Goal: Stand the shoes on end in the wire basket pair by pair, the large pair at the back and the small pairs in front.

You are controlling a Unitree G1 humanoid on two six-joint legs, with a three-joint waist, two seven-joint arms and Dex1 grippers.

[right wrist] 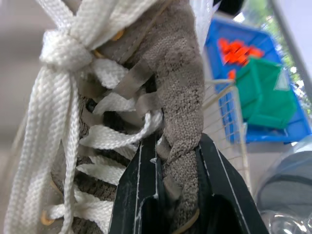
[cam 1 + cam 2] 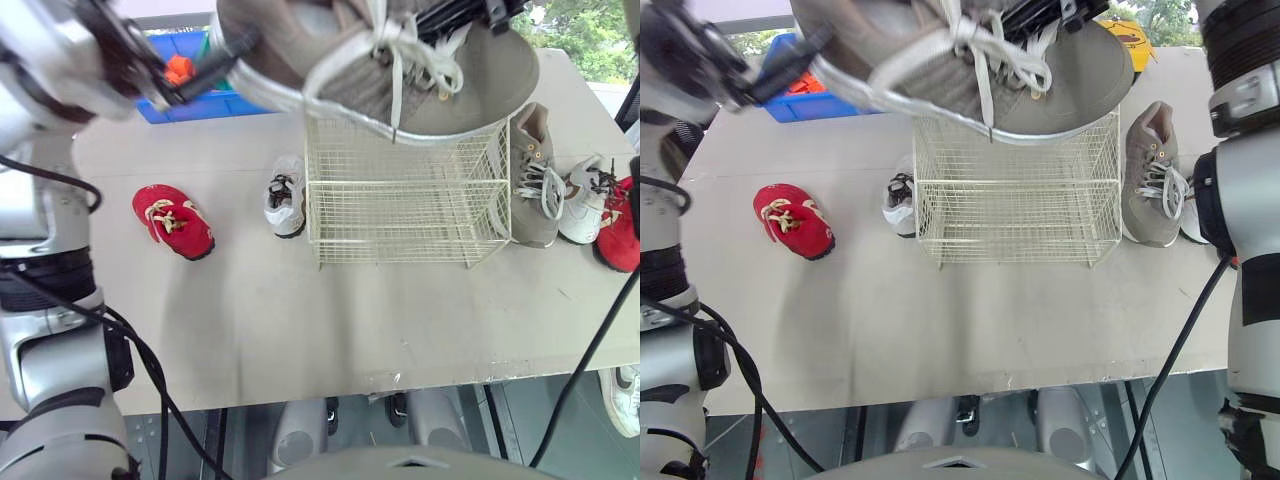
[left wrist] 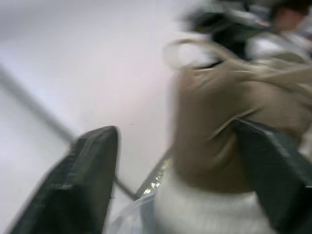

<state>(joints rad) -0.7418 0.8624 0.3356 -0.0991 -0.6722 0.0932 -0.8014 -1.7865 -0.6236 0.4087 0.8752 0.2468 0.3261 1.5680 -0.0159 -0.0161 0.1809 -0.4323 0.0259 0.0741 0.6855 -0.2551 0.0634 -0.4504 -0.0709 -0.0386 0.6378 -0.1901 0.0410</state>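
A large tan shoe (image 2: 470, 90) with white laces hangs high over the cream wire basket (image 2: 400, 200), toe towards the right. My right gripper (image 1: 178, 141) is shut on the shoe's upper edge beside the laces. My left gripper (image 3: 180, 136) is at the heel end, open, with its fingers (image 3: 87, 180) spread either side of the heel. The matching tan shoe (image 2: 532, 175) lies just right of the basket. A small red shoe (image 2: 173, 221) and a small white shoe (image 2: 285, 195) lie left of the basket. A small white shoe (image 2: 583, 200) and a red shoe (image 2: 620, 225) lie at the far right.
A blue bin (image 2: 190, 100) with orange parts stands at the table's back left. The table's front edge (image 2: 400, 385) runs below the basket, with bare tabletop in front of the shoes. A black cable (image 2: 590, 350) hangs at the right.
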